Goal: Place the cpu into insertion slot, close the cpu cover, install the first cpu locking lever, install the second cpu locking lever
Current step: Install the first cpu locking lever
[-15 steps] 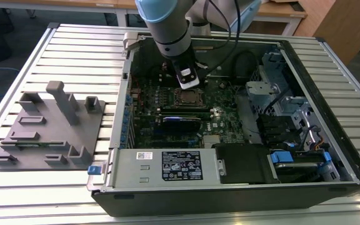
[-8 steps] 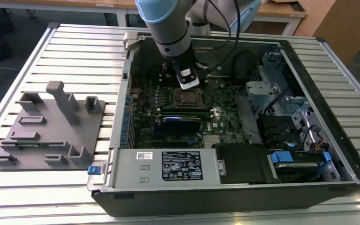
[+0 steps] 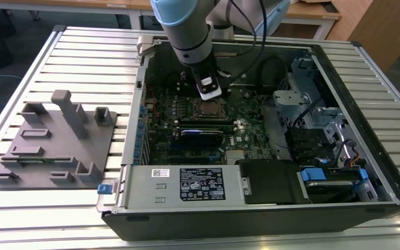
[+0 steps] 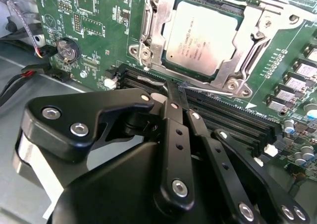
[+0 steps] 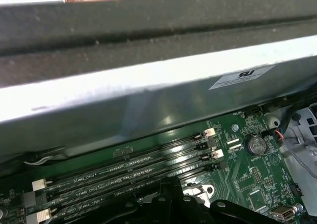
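Black two-finger gripper (image 4: 176, 91) is seen closed, tip set at a thin silvery wire lever (image 4: 213, 89) lying crosswise, just short of the silver-grey square cpu (image 4: 203, 35).

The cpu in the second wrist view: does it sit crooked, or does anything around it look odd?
Nothing stands out. The cpu lies flat and square, with the cpu cover down around its edges. A thin wire lever runs along the cover's side nearest the gripper; whether it is hooked cannot be told.
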Action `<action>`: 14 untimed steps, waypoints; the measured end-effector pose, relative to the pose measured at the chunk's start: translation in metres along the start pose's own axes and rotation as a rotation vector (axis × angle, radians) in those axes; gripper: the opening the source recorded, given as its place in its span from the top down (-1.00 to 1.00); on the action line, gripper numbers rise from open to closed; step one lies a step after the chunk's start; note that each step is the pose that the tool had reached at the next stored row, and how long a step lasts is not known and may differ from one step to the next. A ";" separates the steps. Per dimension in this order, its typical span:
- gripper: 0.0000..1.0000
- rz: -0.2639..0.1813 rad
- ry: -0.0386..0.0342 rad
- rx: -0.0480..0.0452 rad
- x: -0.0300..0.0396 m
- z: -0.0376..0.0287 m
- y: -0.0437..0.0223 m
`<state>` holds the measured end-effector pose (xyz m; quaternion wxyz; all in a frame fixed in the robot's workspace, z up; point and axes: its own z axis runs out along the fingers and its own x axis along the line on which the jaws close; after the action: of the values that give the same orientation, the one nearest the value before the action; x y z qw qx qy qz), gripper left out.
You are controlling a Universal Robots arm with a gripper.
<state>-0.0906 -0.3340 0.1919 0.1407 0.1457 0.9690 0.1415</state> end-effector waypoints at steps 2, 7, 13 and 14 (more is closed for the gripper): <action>0.80 0.000 -0.0008 0.0021 0.0001 0.0009 0.0002; 0.80 0.000 -0.0018 0.0043 -0.0001 0.0029 0.0017; 0.80 0.001 -0.0034 0.0089 -0.0025 0.0052 0.0036; 0.80 0.001 -0.0038 0.0098 -0.0030 0.0055 0.0039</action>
<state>-0.0851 -0.3301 0.1887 0.1418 0.1469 0.9694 0.1365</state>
